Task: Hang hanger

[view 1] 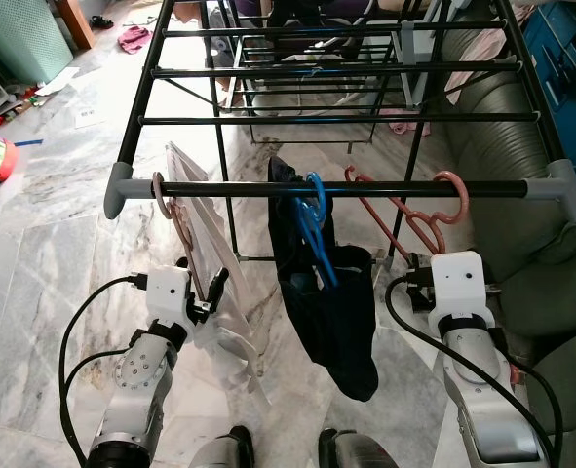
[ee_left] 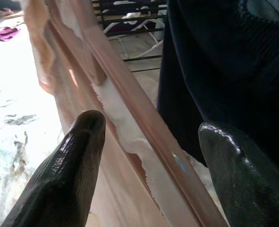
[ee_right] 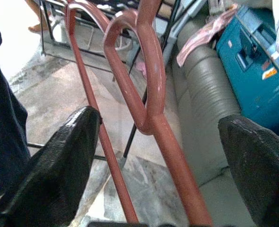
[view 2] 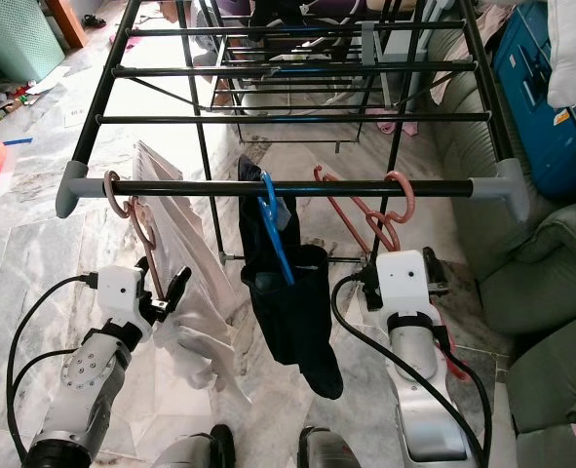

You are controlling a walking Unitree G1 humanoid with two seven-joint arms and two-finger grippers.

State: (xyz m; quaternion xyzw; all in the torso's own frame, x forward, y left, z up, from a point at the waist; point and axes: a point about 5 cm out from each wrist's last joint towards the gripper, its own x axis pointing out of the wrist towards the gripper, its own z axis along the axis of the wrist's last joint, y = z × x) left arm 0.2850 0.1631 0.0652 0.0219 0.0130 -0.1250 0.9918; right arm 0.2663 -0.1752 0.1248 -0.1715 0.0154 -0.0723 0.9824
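Marble floor, drying rack (view 1: 346, 188). Right hand (ee_right: 160, 156) gaping open around red hanger (view 1: 419, 216), already hooking front rail's right end. Left hand (ee_left: 148, 156) open beside pink hanger (view 1: 161, 198). Likely step: releasing; next, withdrawing.

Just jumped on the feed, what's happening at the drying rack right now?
The robot stands at the drying rack, both arms raised under its front bar. Three hangers are hooked on that bar: a pink hanger carrying a white garment, a blue hanger with a dark garment, and an empty red hanger. The left hand is open with the pink hanger's arm between its fingers. The right hand is open around the red hanger, not gripping it.
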